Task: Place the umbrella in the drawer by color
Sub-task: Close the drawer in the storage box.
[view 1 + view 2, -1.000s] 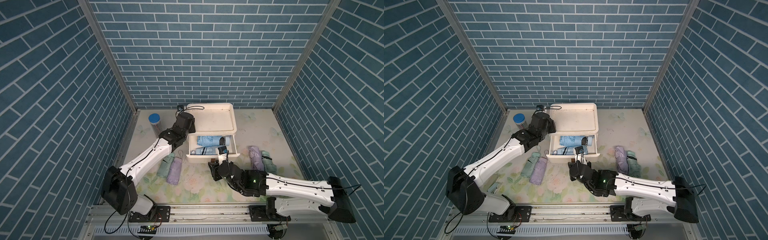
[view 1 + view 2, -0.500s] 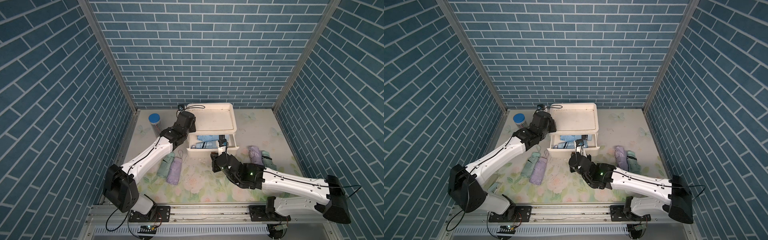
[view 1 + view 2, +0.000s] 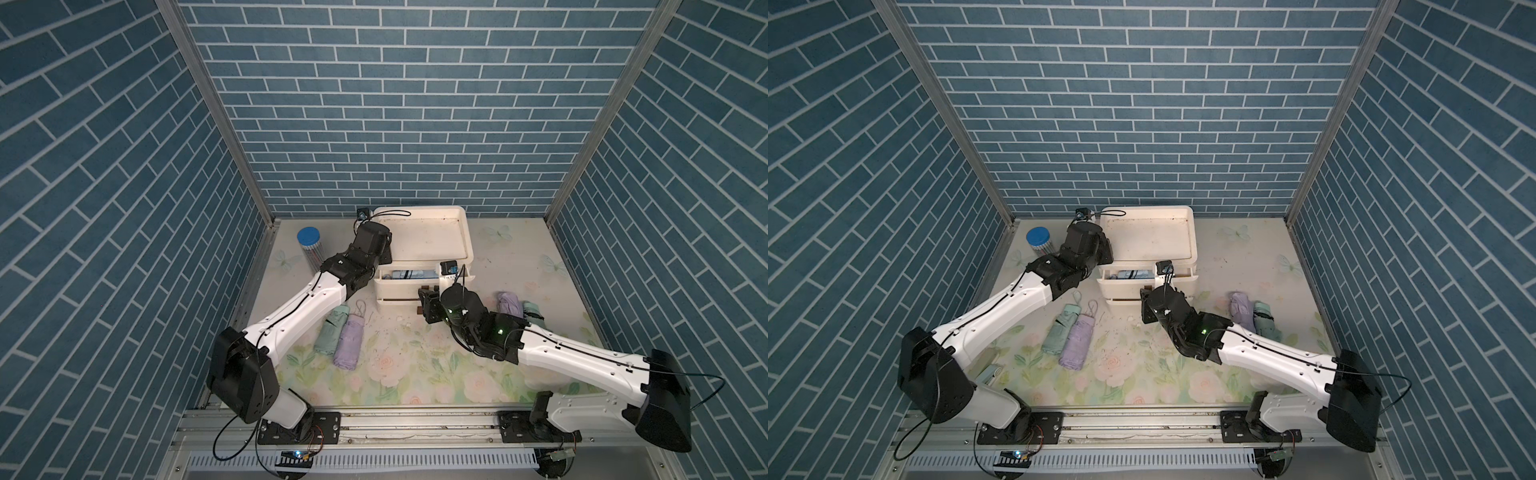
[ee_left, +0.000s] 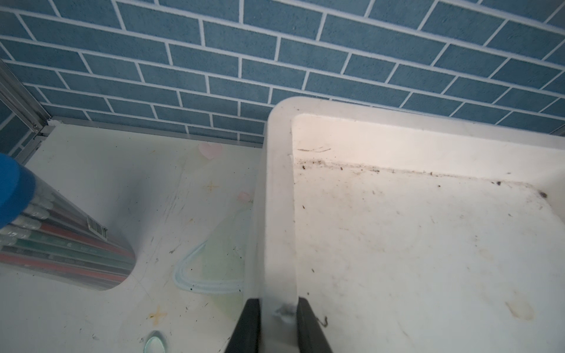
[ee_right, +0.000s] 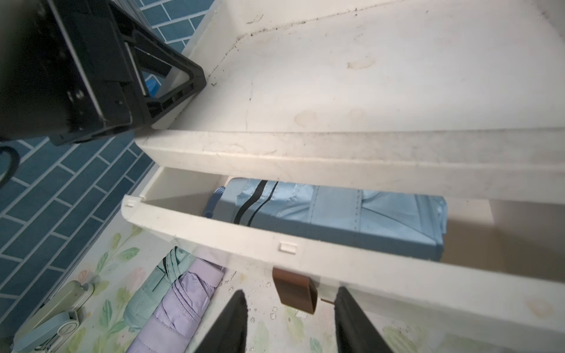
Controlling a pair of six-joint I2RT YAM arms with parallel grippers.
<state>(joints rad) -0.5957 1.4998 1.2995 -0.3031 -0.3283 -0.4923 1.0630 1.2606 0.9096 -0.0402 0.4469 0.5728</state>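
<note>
The purple umbrella looks light, soft: grip mid-body. Empty right fingers gape; left fingers pinch cabinet rim.

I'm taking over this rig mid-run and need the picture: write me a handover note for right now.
Grippers: left gripper is shut on the drawer unit rim, apparently bracing it. The right gripper is open and empty, facing the brown handle of the top drawer.
Done: two blue umbrellas lie in the top drawer, which is ajar.
Left: a green umbrella and purple umbrella lie side by side on the mat by the left arm. A second purple umbrella and second green umbrella lie by the right arm.
</note>
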